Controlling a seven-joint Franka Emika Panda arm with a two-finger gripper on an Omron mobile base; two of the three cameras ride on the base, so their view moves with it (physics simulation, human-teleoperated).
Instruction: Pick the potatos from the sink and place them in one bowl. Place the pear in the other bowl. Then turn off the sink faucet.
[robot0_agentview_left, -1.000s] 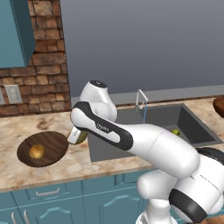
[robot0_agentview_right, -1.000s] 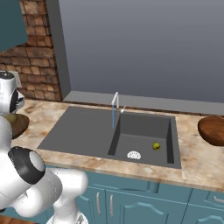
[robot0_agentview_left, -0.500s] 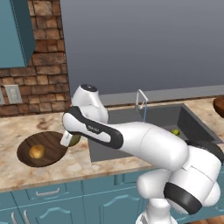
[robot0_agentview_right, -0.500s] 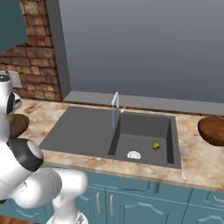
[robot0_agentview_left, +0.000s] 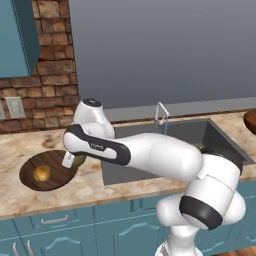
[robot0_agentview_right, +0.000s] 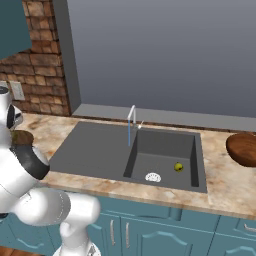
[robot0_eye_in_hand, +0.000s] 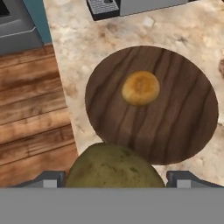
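No readable text anywhere, only a small blurry brand mark on the arm. Two-finger gripper (robot0_eye_in_hand: 114, 178) is clamped on the dull olive-green potato (robot0_eye_in_hand: 114, 168), over the near rim of the wide dark brown wood-grain bowl (robot0_eye_in_hand: 183, 127). Golden-orange potato (robot0_eye_in_hand: 140, 88) sits inside that bowl, near its centre.

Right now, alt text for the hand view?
The gripper holds an olive-green potato above the near rim of a dark wood-grain bowl on a speckled counter. A golden-orange potato already lies in the bowl.
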